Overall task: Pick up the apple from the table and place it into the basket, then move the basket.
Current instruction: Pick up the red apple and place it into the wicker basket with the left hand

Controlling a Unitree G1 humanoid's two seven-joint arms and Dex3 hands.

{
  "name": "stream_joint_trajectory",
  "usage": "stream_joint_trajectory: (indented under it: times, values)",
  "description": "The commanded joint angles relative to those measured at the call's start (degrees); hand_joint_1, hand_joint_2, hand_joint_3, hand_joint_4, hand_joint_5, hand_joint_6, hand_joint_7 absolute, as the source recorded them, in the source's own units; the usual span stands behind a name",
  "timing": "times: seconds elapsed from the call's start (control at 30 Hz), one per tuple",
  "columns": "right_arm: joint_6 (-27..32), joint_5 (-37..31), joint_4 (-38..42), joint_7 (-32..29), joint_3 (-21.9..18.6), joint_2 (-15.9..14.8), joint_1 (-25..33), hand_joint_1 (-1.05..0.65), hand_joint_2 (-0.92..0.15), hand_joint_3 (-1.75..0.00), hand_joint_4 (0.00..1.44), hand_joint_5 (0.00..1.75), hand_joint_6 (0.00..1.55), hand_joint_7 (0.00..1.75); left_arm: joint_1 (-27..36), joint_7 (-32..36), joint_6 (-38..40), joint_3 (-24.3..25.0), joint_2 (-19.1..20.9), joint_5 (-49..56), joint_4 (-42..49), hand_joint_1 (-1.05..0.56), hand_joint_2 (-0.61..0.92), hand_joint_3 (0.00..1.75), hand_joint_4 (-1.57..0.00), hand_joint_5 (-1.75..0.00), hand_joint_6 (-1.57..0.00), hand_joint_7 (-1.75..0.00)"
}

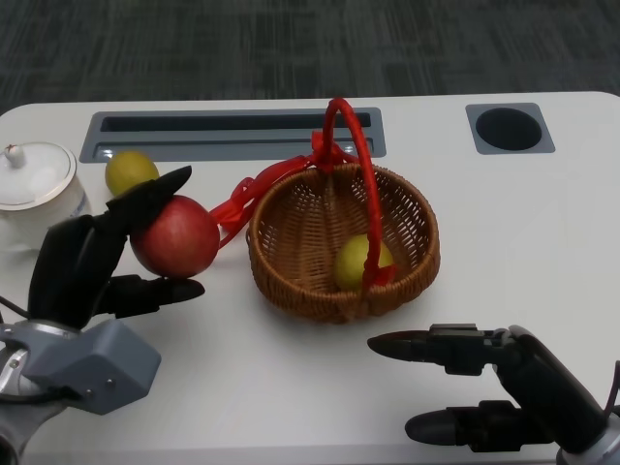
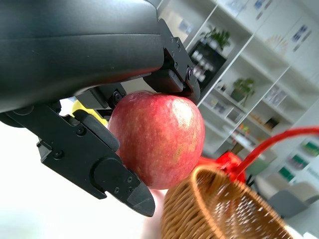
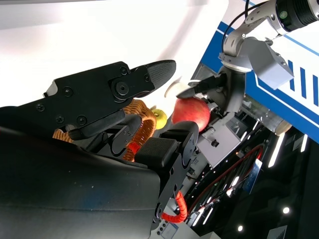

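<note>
My left hand grips a red apple between thumb and fingers, lifted just left of the wicker basket. The left wrist view shows the apple pinched in my fingers, with the basket rim close beyond it. The basket has a red handle standing upright and holds a yellow-green fruit. My right hand hovers open near the table's front edge, below the basket, holding nothing. In the right wrist view the apple and basket show past my fingers.
A second yellow-green fruit lies behind the apple. A white lidded pot stands at the far left. A grey slot tray and a round cup recess run along the back of the white table.
</note>
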Motion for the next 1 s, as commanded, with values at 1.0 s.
stream_joint_trajectory:
  times: [1.0]
  values:
    - [-1.1,-1.8,-1.6,-3.1,-1.4,-0.4,1.5,-0.53,-0.89,0.00,0.75,0.00,0.71,0.00,-14.9,-17.6,4.5,-1.4,-12.4,-2.0,1.4,-0.01,0.78,0.01,-1.23,-0.02,-1.14,0.00]
